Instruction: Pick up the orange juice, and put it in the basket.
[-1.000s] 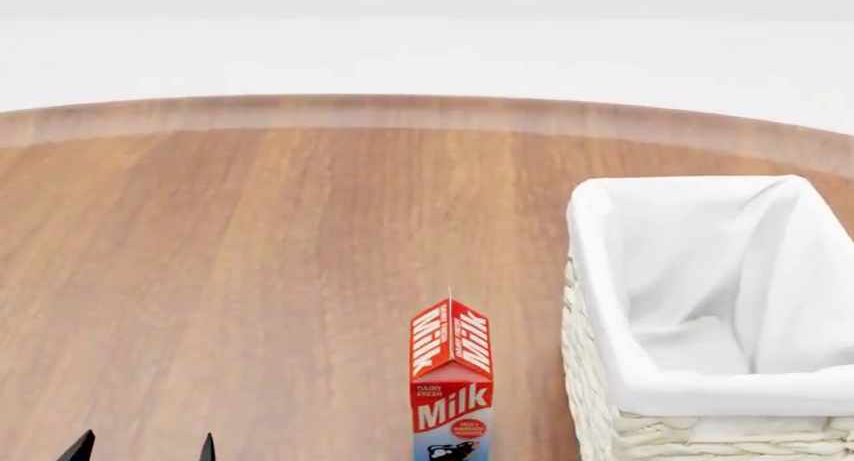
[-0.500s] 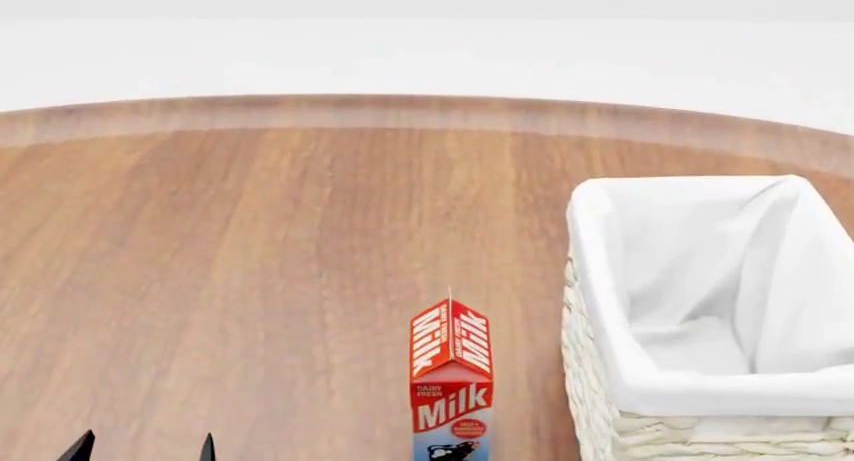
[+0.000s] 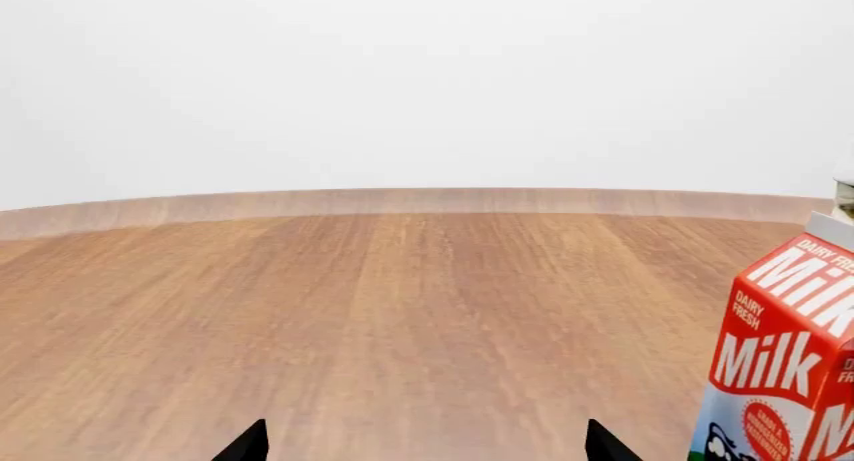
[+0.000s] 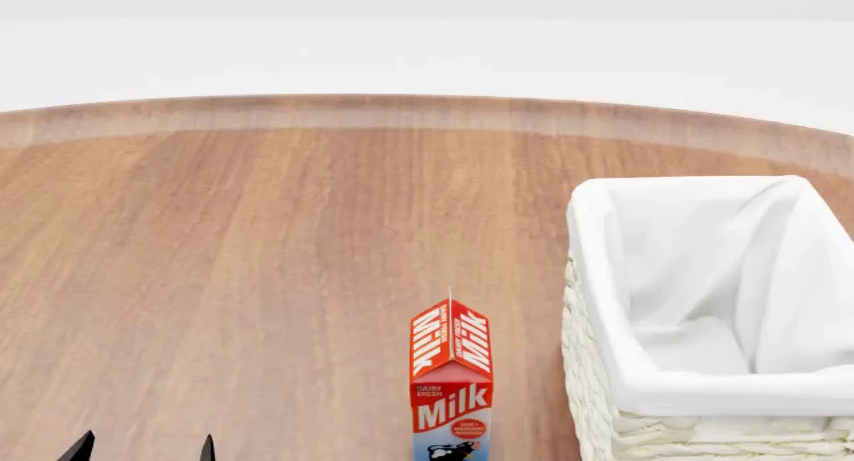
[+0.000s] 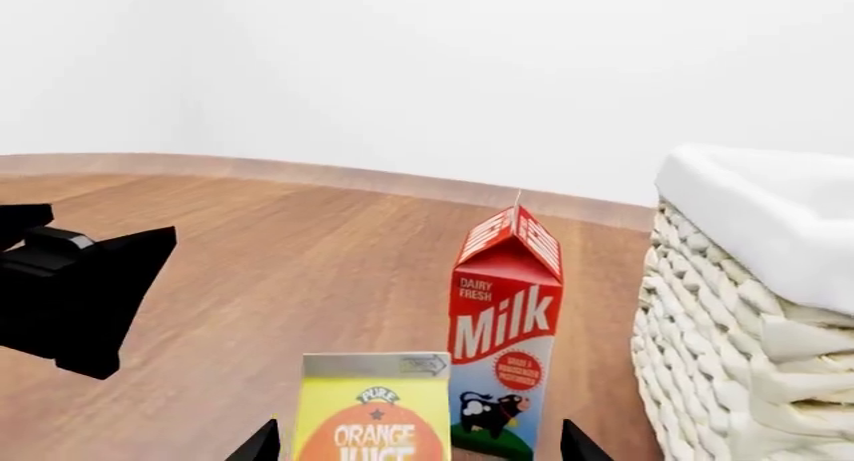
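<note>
The juice (image 5: 372, 409) stands upright between the right gripper's (image 5: 419, 443) open, empty fingers (image 5: 262, 443); left gripper (image 3: 422, 445) open too.

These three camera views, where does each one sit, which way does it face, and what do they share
Head view: high, looking down over the table; left gripper tips show.
Left wrist view: low, facing across the table; left gripper tips show.
Right wrist view: low, facing the orange juice between right gripper tips; the other gripper alongside.
Shared: milk carton, basket.

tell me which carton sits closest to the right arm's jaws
The orange juice, the yellow-and-orange carton. In the right wrist view it stands between the jaws' tips; the red milk carton stands farther back, beside the basket.
</note>
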